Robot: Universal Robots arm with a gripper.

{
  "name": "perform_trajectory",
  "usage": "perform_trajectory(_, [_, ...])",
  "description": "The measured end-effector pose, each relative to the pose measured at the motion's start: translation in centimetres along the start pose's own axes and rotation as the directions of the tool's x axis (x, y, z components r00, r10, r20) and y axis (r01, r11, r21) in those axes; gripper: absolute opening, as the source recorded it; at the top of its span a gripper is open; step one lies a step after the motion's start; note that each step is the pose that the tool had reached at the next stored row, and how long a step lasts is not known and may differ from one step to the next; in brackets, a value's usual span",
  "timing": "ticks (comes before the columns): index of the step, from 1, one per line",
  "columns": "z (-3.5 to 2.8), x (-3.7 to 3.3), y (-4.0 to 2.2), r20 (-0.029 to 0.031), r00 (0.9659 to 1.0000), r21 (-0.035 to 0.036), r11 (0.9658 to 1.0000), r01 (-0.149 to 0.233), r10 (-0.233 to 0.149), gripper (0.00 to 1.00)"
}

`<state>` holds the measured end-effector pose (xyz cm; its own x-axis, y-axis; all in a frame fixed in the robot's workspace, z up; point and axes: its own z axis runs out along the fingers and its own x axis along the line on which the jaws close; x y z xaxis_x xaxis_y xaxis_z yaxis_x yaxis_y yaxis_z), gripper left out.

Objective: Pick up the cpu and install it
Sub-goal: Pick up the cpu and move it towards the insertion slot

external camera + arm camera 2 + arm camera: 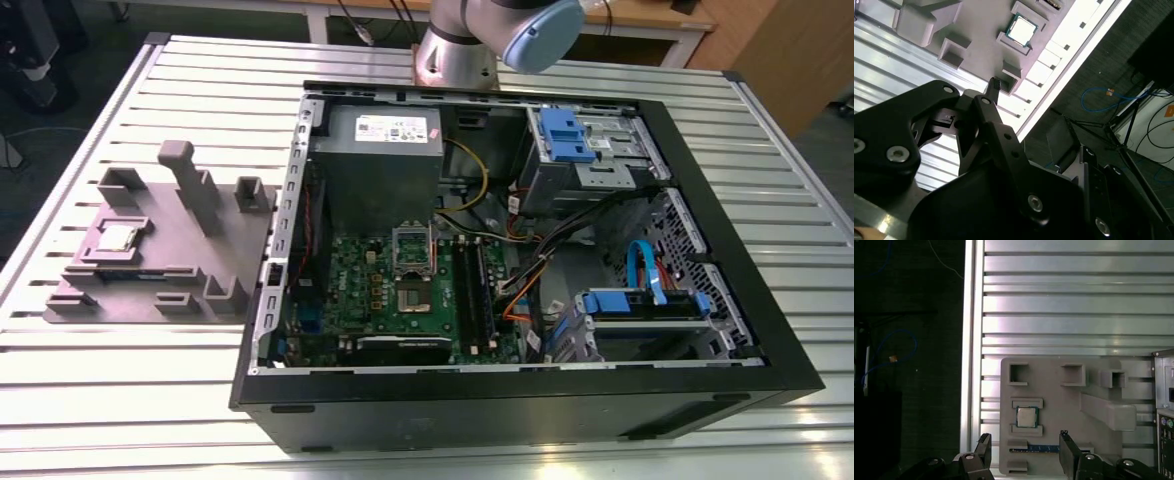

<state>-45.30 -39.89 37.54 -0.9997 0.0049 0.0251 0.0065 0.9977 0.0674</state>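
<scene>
A: Re cpu (1026, 416), loc?
B: Sits flat, metal top up, in a pocket on the grey block (1054, 405). Block on the slatted table (134, 400), at the exterior view's left of the open pc case (467, 415). Not picked up yet.
A: Gripper (1025, 447) state?
B: Spread wide, nothing pinched. Two black fingers (1069, 455) well apart in the first wrist view, over block's near edge by the look.
A: Bearing to cpu?
B: Straight ahead of the gap, approx centred btw the fingertips, but apart, no contact. Square, so no long axis; edges approx square to the finger line.
A: Clearance?
B: Hemmed by low rails (1027, 403) on two opposite sides; open on the other two, prob the ones facing the fingers. Also a blue-edged strip (1041, 448) just beside one rail, btw cpu and fingertips. Tall posts (180, 165) well apart. Table edge near block on one side.
A: Socket?
B: Silver frame (414, 250) on green board (360, 280) inside case, well apart from block.
</scene>
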Motion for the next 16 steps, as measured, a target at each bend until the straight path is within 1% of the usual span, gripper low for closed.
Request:
perform_trajectory(5, [0.09,0.00,-0.01,0.0001,1.0000,0.0000,1.0000,0.000,0.000,0.65])
perform_trajectory(7, [0.34,-0.01,-0.02,0.0000,1.0000,0.0000,1.0000,0.000,0.000,0.65])
perform_trajectory(16, [0.53,-0.01,-0.04,0.0000,1.0000,0.0000,1.0000,0.000,0.000,0.65])
